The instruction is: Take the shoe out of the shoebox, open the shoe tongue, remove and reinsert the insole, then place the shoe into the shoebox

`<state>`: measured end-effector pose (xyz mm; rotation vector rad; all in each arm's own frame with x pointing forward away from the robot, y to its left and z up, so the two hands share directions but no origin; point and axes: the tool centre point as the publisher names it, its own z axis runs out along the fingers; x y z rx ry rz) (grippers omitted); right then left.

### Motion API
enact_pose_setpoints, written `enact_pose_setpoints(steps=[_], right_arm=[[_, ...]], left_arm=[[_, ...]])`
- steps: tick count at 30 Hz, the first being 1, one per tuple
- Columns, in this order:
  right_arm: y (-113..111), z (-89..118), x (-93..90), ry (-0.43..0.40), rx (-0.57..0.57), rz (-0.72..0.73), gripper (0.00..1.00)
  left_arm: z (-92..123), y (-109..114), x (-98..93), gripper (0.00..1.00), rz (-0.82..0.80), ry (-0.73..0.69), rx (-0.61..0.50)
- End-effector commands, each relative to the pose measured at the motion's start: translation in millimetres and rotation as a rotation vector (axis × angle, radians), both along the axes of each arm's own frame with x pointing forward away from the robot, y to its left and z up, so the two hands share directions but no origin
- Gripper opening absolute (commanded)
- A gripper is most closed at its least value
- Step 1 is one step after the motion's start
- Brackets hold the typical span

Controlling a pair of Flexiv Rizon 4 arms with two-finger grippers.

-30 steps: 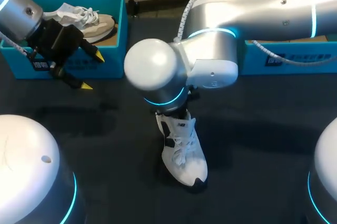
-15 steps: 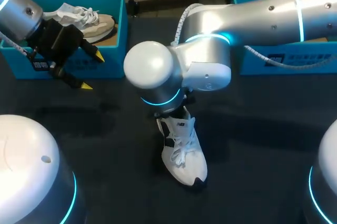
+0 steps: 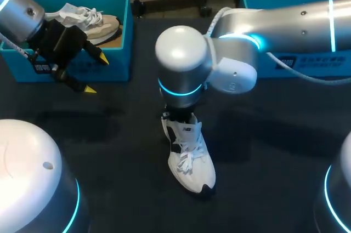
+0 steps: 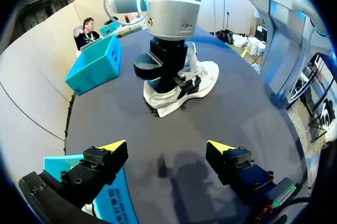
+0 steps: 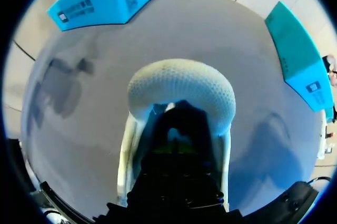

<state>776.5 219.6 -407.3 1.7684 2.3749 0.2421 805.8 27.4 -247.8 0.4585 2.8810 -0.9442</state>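
- Two arms in play, and only the right one is at the white shoe (image 3: 190,159).
- That shoe stands upright on its sole on the dark table (image 3: 109,151), roughly mid-table. It's out of both boxes and well apart from them.
- Right arm comes in from the right, with its wrist straight above the shoe's back end.
- In the right wrist view the right gripper (image 5: 177,145) is down inside the shoe's opening. It's dark in there, so I honestly can't tell if it's clamped on anything or loose.
- Left gripper (image 3: 97,74) hangs just in front of the left blue shoebox (image 3: 118,52). Its yellow tips are spread wide with nothing between them.
- From the left wrist view the shoe sits well ahead of that gripper, with the right arm's wrist planted on top of it.
- The left box has a second, beige-ish sneaker (image 3: 98,23) lying in it.
- Right blue shoebox (image 3: 307,63) is at the far right, partly behind the right arm.
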Motion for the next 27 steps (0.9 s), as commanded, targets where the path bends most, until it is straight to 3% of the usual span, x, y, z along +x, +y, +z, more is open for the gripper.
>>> enact_pose_setpoints(steps=[1,8,19,27], right_arm=[[15,-26,7.7,0.028,0.048,0.029,0.0],[26,-27,4.6,0.072,0.078,0.073,0.0],[1,6,-1.2,0.019,0.014,-0.01,0.0],[-6,37,-9.3,0.143,0.046,-0.061,0.0]], left_arm=[[0,0,-0.8,1.0,0.001,-0.001,0.003],[0,0,-0.8,1.0,0.001,-0.001,0.003],[0,0,-0.8,1.0,0.001,-0.001,0.003],[0,0,-0.8,1.0,0.001,-0.001,0.003]])
